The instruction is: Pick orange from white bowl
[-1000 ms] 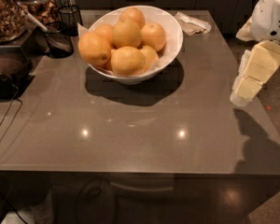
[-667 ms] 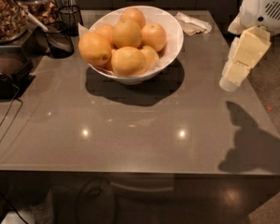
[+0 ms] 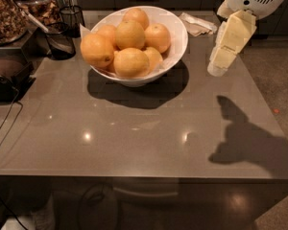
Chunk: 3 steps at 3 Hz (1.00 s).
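Camera view: my gripper (image 3: 220, 61) hangs over the tabletop's right edge near the far corner, seemingly empty; how wide it stands I cannot tell. The orange (image 3: 130, 34) tops the heap in the white bowl (image 3: 176, 30) by the far edge. I judge that nudging the pile could roll neighbours over the rim. It looks round, with no clear long axis.

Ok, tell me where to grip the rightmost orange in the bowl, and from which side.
Take the orange across its middle, coming down from above: its top is bare, the bowl wall shields its right and other oranges crowd its left. The gripper hangs right of the bowl, so it is likely nearest.
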Each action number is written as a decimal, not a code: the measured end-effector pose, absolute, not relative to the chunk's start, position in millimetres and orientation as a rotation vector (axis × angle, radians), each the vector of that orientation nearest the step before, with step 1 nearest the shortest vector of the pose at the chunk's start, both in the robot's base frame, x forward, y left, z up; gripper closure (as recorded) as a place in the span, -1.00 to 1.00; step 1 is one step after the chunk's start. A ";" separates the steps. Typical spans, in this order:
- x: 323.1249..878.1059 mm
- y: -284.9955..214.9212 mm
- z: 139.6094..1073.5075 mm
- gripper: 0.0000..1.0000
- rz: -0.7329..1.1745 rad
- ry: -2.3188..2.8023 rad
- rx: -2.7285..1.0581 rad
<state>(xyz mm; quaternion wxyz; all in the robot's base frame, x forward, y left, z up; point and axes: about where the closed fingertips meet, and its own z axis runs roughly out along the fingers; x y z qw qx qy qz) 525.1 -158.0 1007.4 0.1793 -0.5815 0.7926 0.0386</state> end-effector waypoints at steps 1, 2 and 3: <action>549.5 -143.9 1012.3 -1.00 0.150 2.228 -1.598; 579.2 -122.5 1022.4 -1.00 0.166 2.201 -1.589; 607.6 -84.8 1028.7 -1.00 0.145 2.133 -1.665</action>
